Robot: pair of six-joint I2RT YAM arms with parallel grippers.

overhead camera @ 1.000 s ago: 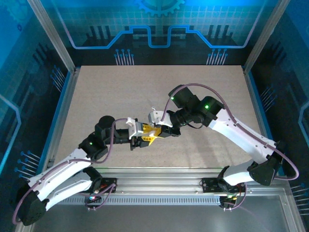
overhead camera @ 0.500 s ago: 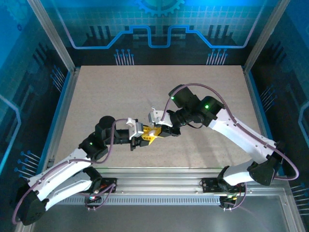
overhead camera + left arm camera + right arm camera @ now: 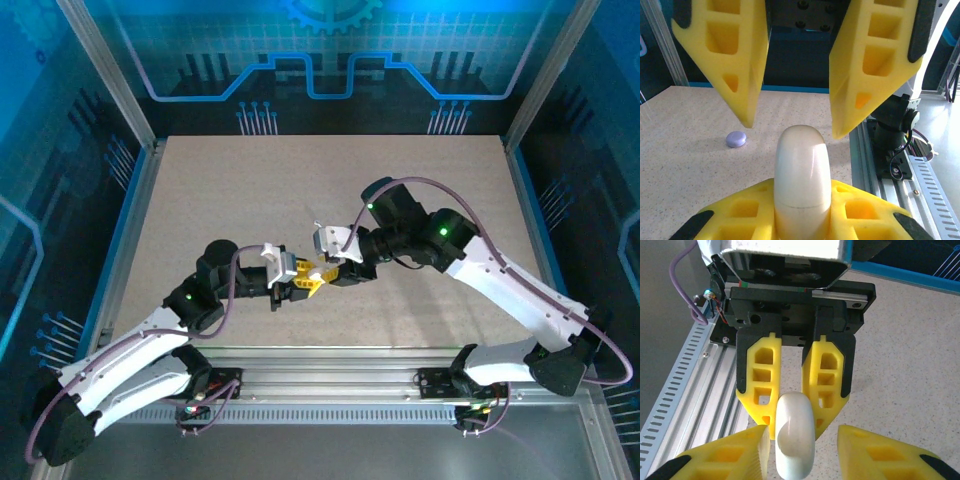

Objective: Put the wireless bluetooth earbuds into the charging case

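Left pincer (image 3: 794,421) clamped on the case (image 3: 801,170), which was held edge-up above the table (image 3: 680,180), near its front middle; right pincer (image 3: 792,129) stood with jaws apart, straddling the case's free end. I judged the step a handover; I should keep the left grip steady and draw the right straight back, brushing nothing. Case: smooth, cream-white, rounded; faint seam; apparently closed.

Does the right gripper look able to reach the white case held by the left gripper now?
Probably yes. The right gripper stands open with a finger on each side of the case, nothing between them; the left gripper clamps only its other end.
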